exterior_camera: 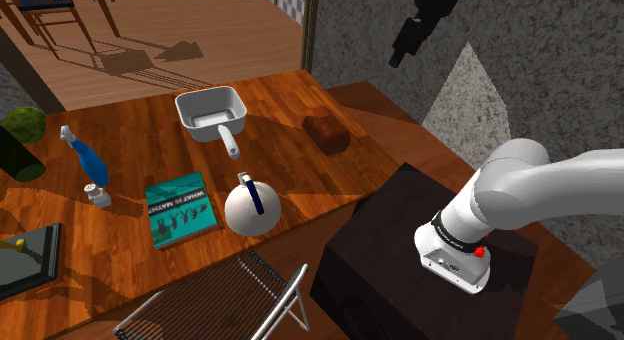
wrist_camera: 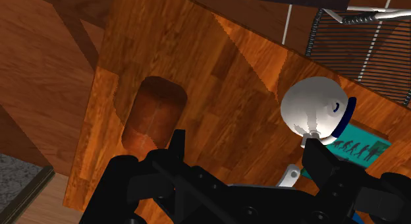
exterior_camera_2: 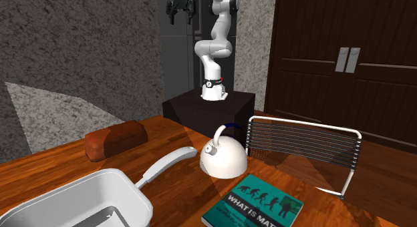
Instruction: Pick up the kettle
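Legibly, teal book point(exterior_camera_2: 257, 205) near kettle point(exterior_camera_2: 224, 159) reads "WHAT IS", perhaps "MAN".

Shoulder view looked down over the surface point(exterior_camera: 300, 98) beside the stand point(exterior_camera: 390, 238); second exterior view sat low across it, facing the arm point(exterior_camera_2: 214, 49); all three shared the kettle point(exterior_camera: 250, 208).

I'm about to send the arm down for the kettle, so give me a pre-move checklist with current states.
1. Gripper open: ok, fingers stand apart.
2. Kettle upright on the table: ok.
3. Blue handle unobstructed: ok.
4. Gripper centred over the kettle: not ok, it hangs high and off to one side.
5. Gap between kettle and book: cannot tell.
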You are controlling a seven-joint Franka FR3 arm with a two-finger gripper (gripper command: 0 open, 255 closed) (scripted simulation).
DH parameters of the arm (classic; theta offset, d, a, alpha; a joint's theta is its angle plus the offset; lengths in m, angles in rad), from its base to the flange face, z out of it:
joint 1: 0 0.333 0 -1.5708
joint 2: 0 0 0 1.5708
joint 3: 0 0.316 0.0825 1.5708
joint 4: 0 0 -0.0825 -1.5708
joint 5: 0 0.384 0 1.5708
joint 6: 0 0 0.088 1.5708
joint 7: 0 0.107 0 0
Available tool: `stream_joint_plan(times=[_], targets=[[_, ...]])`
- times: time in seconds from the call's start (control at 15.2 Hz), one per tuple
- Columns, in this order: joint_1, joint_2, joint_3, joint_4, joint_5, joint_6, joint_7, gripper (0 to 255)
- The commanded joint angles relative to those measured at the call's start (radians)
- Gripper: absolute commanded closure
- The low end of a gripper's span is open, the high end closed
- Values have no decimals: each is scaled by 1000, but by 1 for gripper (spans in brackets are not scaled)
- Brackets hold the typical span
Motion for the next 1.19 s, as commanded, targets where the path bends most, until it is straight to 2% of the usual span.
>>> stream_joint_plan(times=[0.0,0.59,1.12], targets=[[0,0,0,0,0,0,0,0],[25,122,166,-120,76,221,226,0],[30,337,318,-126,105,425,435,0]])
